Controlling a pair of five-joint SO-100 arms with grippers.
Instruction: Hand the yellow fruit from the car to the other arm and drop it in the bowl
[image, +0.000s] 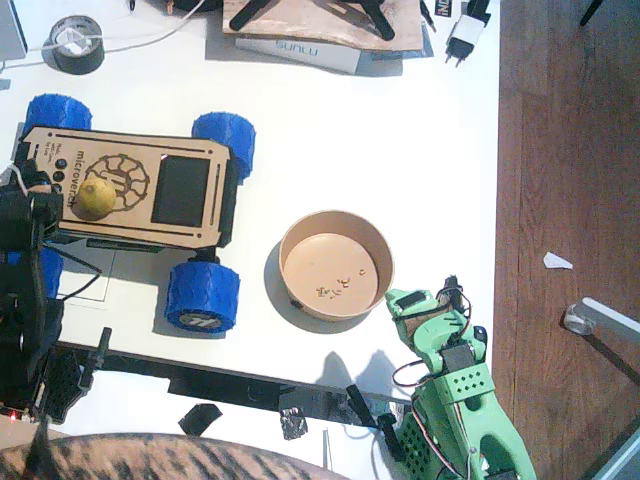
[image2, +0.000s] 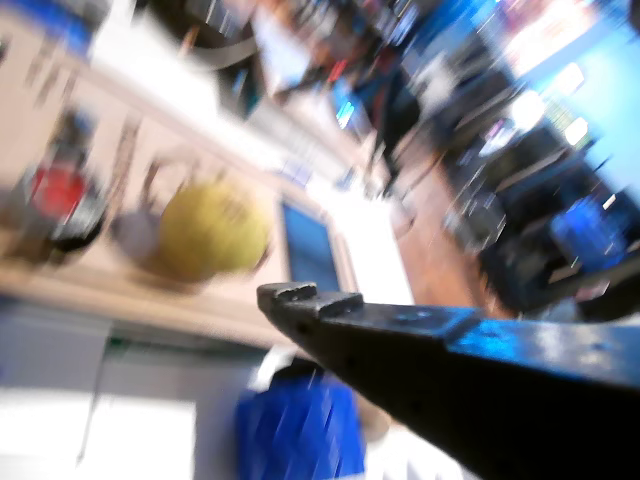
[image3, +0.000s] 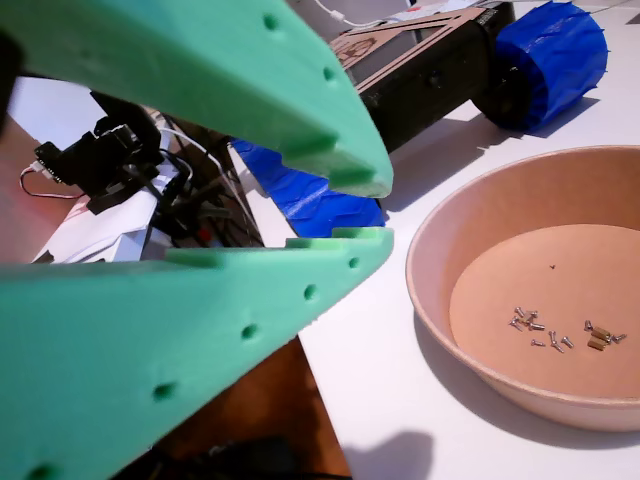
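The yellow fruit (image: 97, 195) lies on the left end of the car (image: 180, 195), on its plywood deck, and shows blurred as the yellow fruit (image2: 212, 232) in a wrist view. My left gripper (image: 33, 192), black, hovers just left of the fruit; only one black finger (image2: 300, 297) shows, nothing is held, and it seems open. The tan bowl (image: 300, 262) stands right of the car with only small screws and standoffs inside. The green other arm (image: 465, 400) reaches up at bottom right. Its gripper (image: 410, 300) sits by the bowl's (image3: 440, 230) rim, empty, its fingertips (image3: 372, 180) slightly apart.
A grey tape roll (image: 75, 45) sits at the back left. A flat box (image: 310, 45) and a white plug (image: 465, 35) lie along the back edge. The table ends at the right, with wooden floor (image: 570, 150) beyond. A striped garment (image: 150, 460) shows at the bottom.
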